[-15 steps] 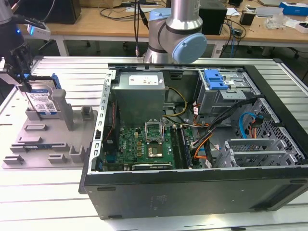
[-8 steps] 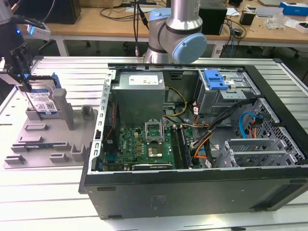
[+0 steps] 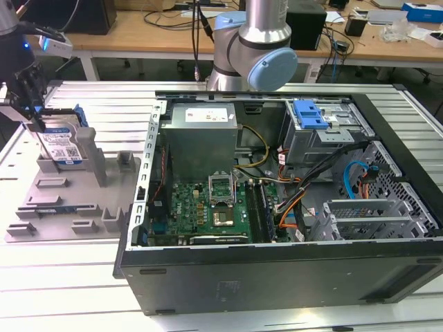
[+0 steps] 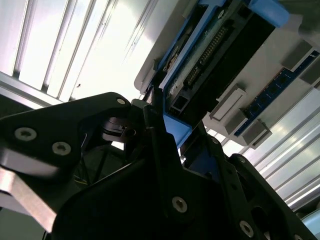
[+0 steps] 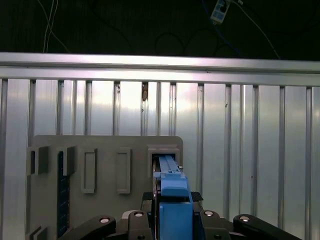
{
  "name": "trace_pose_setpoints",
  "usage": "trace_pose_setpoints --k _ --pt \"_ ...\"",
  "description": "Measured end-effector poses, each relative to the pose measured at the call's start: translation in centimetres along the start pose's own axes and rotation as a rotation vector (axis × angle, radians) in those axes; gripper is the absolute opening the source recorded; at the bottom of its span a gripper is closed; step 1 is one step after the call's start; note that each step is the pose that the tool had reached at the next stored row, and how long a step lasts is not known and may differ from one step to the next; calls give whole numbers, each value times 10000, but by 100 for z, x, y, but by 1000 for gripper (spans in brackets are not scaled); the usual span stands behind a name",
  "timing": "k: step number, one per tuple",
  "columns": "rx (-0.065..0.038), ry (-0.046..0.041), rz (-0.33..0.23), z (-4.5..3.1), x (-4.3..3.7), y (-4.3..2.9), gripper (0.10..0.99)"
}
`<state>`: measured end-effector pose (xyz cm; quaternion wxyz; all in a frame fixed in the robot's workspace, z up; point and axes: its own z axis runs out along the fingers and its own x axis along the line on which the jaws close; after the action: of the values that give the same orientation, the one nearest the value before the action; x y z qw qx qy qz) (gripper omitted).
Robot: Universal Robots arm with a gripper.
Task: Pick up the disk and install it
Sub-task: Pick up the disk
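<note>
Over at the far left of the exterior view, the pincer (image 3: 33,119) hangs above the grey tray (image 3: 76,200), right on top of the disk (image 3: 64,145). The disk stands upright on its edge in a slot at the back of that tray. Its white-and-blue label faces the camera, and a blue rail runs down the side.

In the first wrist view, the blue rail of the disk (image 5: 172,182) runs straight up the lower middle of the frame. It sits between the two black halves of the pincer (image 5: 175,200), which press against it on either side, so that is a grip on the disk. The far end of the disk sits in a pocket of the tray (image 5: 105,145).

The second wrist view looks up past the dark linkage of the pincer (image 4: 175,131). There, a blue corner of the disk (image 4: 215,45) is pinched between the black tips, with the connector edge running towards the upper right.

Right of the tray, on the slatted metal bench (image 3: 69,290), the open computer case (image 3: 277,277) lies on its side. Its green motherboard (image 3: 208,207) is exposed, and a blue plastic part (image 3: 311,114) sits on the drive cage at the upper right. The arm's grey base (image 3: 259,41) rises behind the case.
</note>
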<state>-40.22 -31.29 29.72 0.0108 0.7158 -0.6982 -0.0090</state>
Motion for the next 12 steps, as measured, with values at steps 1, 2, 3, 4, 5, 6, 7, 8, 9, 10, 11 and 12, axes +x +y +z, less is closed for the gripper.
trace_pose_setpoints --k 1,2,3,4,5,6,7,8,9,10,11,12 --pt "0 0 0 0 0 0 369" --pt "0 1 0 0 0 0 369" --pt "0 0 0 0 0 0 369" --pt "0 1 0 0 0 0 369" --pt "0 0 0 1 0 0 369" --pt "0 0 0 1 0 0 369" --pt "3 -1 0 -1 0 0 369" --pt "5 -2 0 -4 0 0 369" --pt "4 -1 -1 -11 0 0 369" --pt "0 0 0 -18 0 1 369" --pt "1 0 0 -47 0 1 369" --pt "2 0 0 -124 0 4 369"
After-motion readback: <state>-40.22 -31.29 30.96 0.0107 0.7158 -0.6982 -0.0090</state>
